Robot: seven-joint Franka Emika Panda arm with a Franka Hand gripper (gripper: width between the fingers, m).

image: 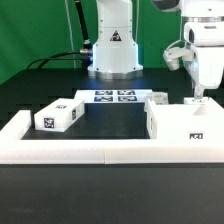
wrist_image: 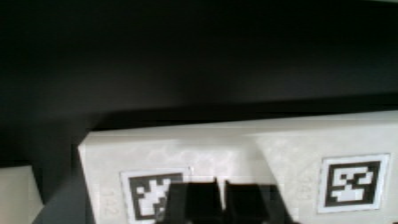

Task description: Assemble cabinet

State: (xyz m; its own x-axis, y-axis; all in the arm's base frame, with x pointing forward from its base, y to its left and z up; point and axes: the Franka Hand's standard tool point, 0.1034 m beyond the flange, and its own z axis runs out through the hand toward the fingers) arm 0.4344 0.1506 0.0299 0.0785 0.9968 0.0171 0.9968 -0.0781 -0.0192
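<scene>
The large white cabinet box (image: 182, 124) stands at the exterior view's right, against the low border wall, with a tag on its front. My gripper (image: 197, 99) hangs just over its top rear edge, and I cannot tell whether it touches. In the wrist view the two dark fingers (wrist_image: 192, 203) stand pressed together with only a thin slit between them. They are over the box's white top (wrist_image: 231, 150), which carries two tags, and nothing is held. A smaller tagged white part (image: 58, 117) lies at the left. Another small white part (image: 157, 99) sits behind the box.
The marker board (image: 114, 97) lies flat at mid-table in front of the robot base (image: 112, 50). A low white border wall (image: 90, 152) runs along the front and up the left side. The table is black, and a green curtain hangs behind it.
</scene>
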